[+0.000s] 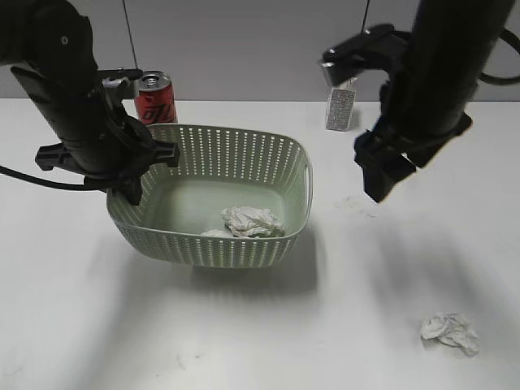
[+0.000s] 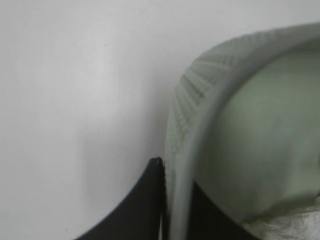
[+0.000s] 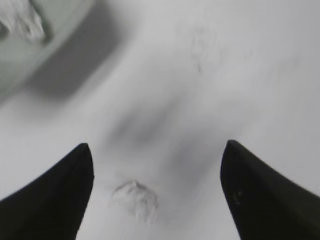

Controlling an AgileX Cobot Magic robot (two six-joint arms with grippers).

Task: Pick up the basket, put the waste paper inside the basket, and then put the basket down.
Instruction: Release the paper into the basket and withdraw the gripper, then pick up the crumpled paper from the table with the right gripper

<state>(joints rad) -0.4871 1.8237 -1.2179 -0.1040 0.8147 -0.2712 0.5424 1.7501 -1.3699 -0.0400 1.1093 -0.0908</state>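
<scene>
While your left gripper point(image 2: 167, 200) is clamped on the near-left rim of the basket point(image 1: 244, 162), one dark finger sits outside the wall and the other inside, as the left wrist view shows. Your basket is tilted, its left end raised and a shadow spread on the table point(image 1: 260, 341) beneath it. Inside, on the floor toward the right end, lie wads of waste paper point(image 1: 252, 221); at least one full wad and a smaller pale piece beside it are visible. Your right gripper point(image 3: 157, 195) is released, fingers spread wide with nothing between them, hanging above the table to the right of the basket and well clear of it. Directly below that gripper in the right wrist view lies one loose wad point(image 3: 135, 199), on the table near the front right, well apart from the basket. Behind the basket's left end stands a red can point(image 1: 155, 97), upright, and a small white carton point(image 1: 341, 108) stands farther back, right of centre.
</scene>
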